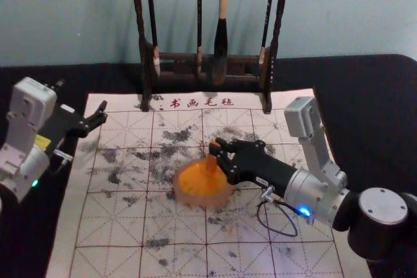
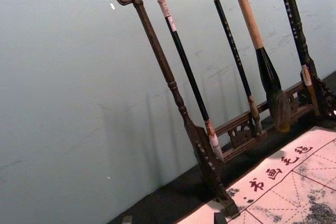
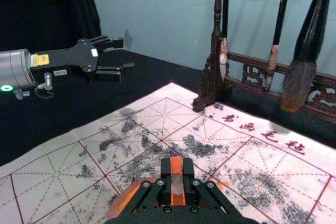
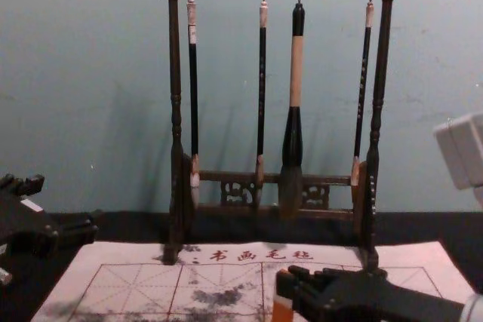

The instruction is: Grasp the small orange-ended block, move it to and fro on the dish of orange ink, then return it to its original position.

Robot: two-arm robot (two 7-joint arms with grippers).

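One block held at the dish: the inking step

Two fingers of the right gripper (image 1: 220, 152) are closed on the small orange-ended block (image 3: 177, 184), which stands roughly upright at the right, far part of the dish (image 1: 179, 194). Its lower end is at the orange ink (image 1: 194, 181); whether it presses on the bottom, I cannot tell. The left gripper (image 1: 104, 112) waits at the left, over the mat's edge, its fingers spread and nothing between them.

I judge the to-and-fro stroke to be the step in hand. Next calls for a low, level sweep inside the rim, with a firm grip, then a lift and a return to the block's starting place. Too wide a sweep could nudge the dish; a hasty lift could drip.

Under the dish lies a pale practice mat (image 1: 176, 257), ruled in red and smudged with dark ink, with writing along its far edge. Black cloth (image 1: 365, 89) covers the table around it. At the far side a carved wooden rack (image 4: 176, 73) holds four hanging brushes, the thickest (image 4: 293, 126) among them, before a pale blue-green wall (image 4: 75, 73).
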